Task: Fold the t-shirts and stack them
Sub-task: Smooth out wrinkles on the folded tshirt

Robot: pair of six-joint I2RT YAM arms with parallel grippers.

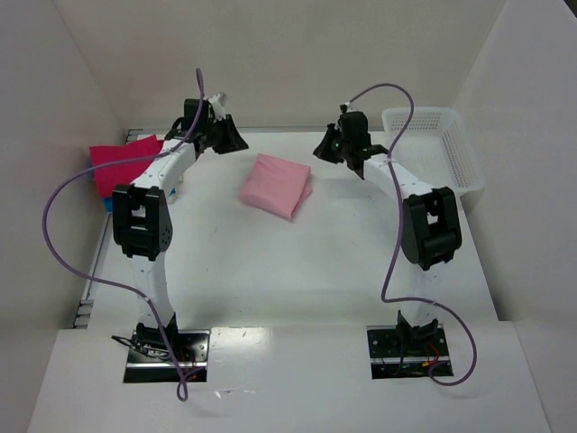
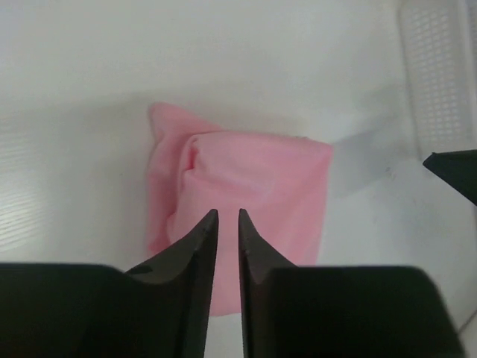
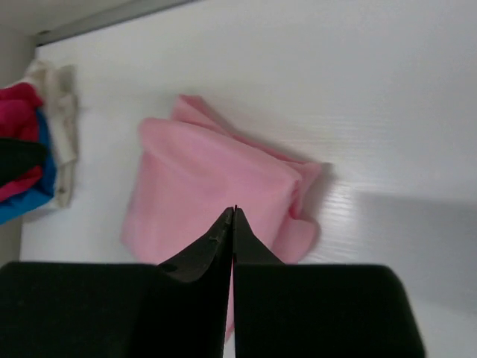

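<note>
A folded light pink t-shirt (image 1: 275, 185) lies on the white table's far middle; it also shows in the left wrist view (image 2: 253, 186) and the right wrist view (image 3: 209, 186). A magenta t-shirt (image 1: 122, 162) lies folded on a blue one (image 1: 110, 204) at the far left, seen too in the right wrist view as magenta (image 3: 19, 112) over blue (image 3: 26, 198). My left gripper (image 1: 233, 140) (image 2: 228, 215) hovers left of the pink shirt, almost shut with a thin gap, holding nothing. My right gripper (image 1: 323, 149) (image 3: 234, 210) hovers right of it, shut and empty.
A white plastic mesh basket (image 1: 442, 149) (image 2: 440, 74) stands at the far right. A whitish cloth (image 3: 63, 142) lies beside the magenta and blue stack. White walls close in the table at the back and sides.
</note>
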